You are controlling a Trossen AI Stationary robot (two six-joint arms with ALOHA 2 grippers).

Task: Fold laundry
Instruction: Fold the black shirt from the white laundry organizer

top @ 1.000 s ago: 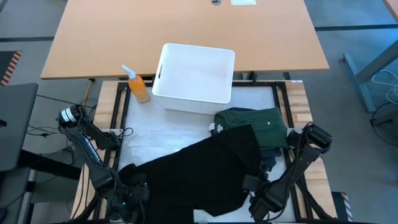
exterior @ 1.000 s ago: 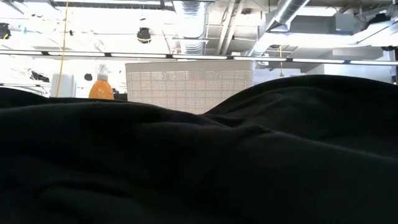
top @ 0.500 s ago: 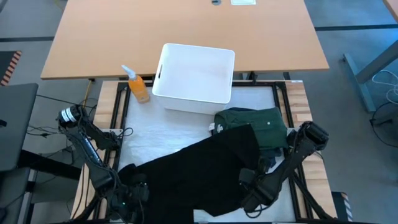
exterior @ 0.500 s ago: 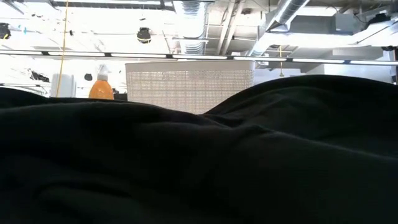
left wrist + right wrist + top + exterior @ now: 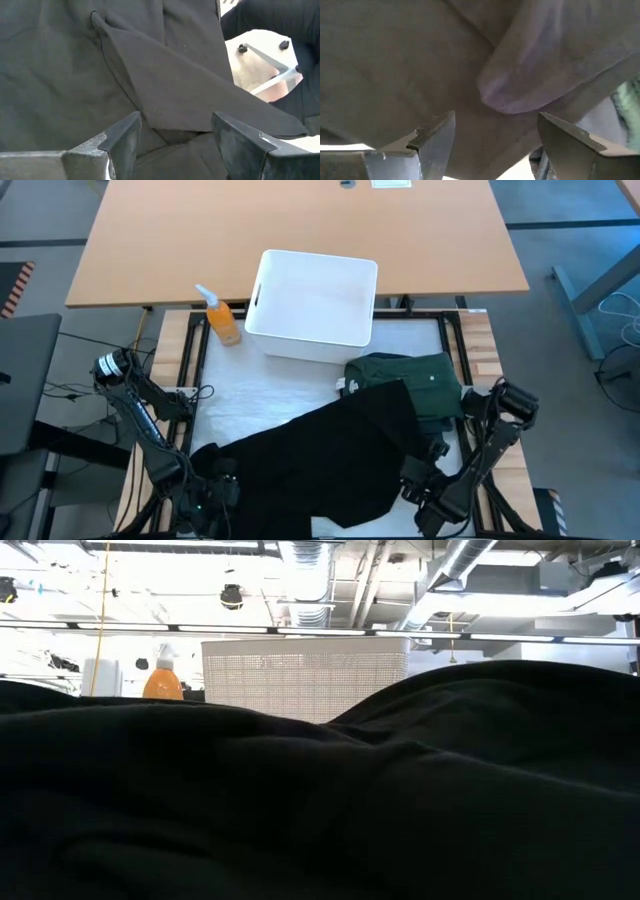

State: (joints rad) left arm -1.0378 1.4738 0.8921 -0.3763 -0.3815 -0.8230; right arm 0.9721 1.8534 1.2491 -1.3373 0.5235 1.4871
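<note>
The right gripper (image 5: pixel 495 142) is standing with its fingers spread wide and holding nothing, hovering just over the near right edge of the black garment (image 5: pixel 320 460). The left gripper (image 5: pixel 175 145) is likewise gaping empty over that cloth's near left corner. Two garments are showing: the black one is sprawling with its long axis running diagonally from near left to far right, where it is overlapping the folded dark green garment (image 5: pixel 425 380) (possibly more cloth underneath). One white bin (image 5: pixel 315 305) is sitting at the far edge, one orange spray bottle (image 5: pixel 220 318) just beside it. Bare white table cover (image 5: pixel 235 405) is lying open between bin and laundry.
</note>
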